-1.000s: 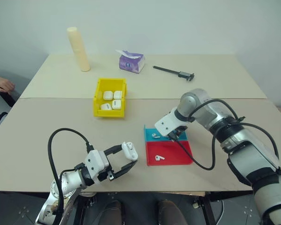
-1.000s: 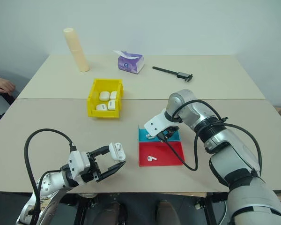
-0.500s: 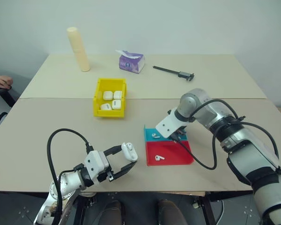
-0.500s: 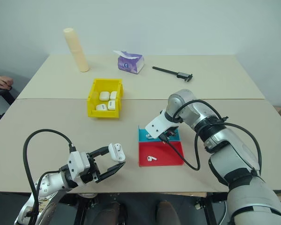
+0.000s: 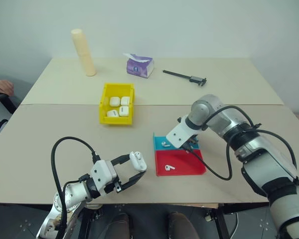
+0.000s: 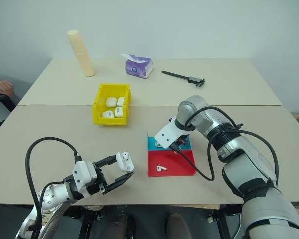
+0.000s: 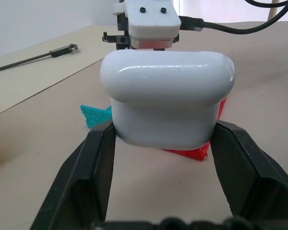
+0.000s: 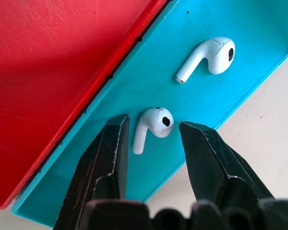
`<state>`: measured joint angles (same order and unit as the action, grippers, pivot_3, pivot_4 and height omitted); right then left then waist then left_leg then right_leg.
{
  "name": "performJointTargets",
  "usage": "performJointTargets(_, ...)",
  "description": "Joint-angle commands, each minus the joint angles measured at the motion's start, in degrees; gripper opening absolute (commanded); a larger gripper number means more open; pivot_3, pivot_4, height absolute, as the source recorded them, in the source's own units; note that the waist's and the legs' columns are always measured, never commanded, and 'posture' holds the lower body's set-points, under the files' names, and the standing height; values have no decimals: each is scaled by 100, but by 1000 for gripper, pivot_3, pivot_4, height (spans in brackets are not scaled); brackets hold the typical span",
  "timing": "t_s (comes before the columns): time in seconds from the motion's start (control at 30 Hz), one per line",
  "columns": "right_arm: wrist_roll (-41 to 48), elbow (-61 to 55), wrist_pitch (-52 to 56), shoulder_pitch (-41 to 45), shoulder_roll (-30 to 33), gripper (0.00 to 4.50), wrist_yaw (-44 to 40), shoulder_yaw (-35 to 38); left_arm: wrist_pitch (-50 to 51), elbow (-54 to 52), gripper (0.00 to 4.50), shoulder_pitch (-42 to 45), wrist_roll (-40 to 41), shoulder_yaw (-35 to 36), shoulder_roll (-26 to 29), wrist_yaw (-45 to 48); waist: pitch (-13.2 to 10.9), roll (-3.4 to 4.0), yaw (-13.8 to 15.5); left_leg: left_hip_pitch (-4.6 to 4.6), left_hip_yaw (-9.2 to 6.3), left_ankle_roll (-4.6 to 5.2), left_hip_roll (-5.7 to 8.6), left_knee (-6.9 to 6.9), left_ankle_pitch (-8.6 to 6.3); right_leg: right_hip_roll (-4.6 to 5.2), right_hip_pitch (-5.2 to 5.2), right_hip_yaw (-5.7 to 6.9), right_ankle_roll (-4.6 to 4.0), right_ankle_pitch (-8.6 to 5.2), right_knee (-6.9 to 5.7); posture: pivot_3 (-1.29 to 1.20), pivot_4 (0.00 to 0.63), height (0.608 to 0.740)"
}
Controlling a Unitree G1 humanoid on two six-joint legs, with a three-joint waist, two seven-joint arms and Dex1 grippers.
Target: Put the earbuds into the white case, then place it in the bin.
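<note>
Left eye view: beige table (image 5: 65, 134); left end effector (image 5: 132, 172) grips white case (image 5: 137, 160); right end effector (image 8: 151, 132) parted around earbud (image 8: 153, 125).

Left gripper (image 5: 134, 172) points level, forward and rightward, fingers (image 7: 93, 167) clamped on the white case (image 7: 167, 96), near the tray's red half (image 5: 179, 162); right gripper (image 8: 151, 132) points steeply down over the tray's blue half (image 8: 182, 110), fingers parted, flanking an earbud (image 8: 153, 125) without touching.

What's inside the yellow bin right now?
The bin holds four white cases, lying close together toward its near end. Whether earbuds are inside them cannot be seen; their lids are shut.
</note>
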<state>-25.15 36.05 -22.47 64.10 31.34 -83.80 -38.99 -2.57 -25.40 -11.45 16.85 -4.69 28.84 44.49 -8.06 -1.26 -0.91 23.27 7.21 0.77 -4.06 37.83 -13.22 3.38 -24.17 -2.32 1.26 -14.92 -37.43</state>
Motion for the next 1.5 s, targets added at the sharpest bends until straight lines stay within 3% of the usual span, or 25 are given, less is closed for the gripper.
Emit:
performJointTargets(0.03,23,-75,-78,54,2,1548,-10,120,-100,-125,2716,38,-32,-27,-16,-25,0,0,-1,0,0,0,0,0,0,0,0,0,0,0,0,0,150,740)
performJointTargets(0.47,-22,-126,-129,-1,28,1548,22,88,-103,-97,2716,71,-54,-56,-19,-25,0,0,-1,-1,2,0,0,0,0,0,-1,-1,-1,-1,-2,0,150,740)
performJointTargets(0.6,-7,-194,-122,-54,35,706,8,109,-108,-88,2716,73,-73,-65,-25,-20,0,0,0,-2,2,0,0,0,0,0,0,-1,-1,-1,-2,0,150,740)
performJointTargets(1.0,30,-561,348,-201,96,706,287,423,-34,29,2716,338,142,7,-19,100,0,0,5,-7,3,0,0,0,0,0,2,-3,-1,-1,-8,0,150,740)
performJointTargets(1.33,1413,-3054,2997,-1056,703,706,315,2212,264,427,2716,1470,684,21,-118,397,0,0,59,2,-1,-1,3,1,0,2,1,1,0,-1,-6,0,150,740)
performJointTargets(1.5,3230,-5171,5233,-1866,548,706,972,4091,569,458,2716,2013,1139,-2,-200,679,0,-1,75,7,-10,-1,4,2,0,0,-4,-1,0,-1,-8,0,150,740)
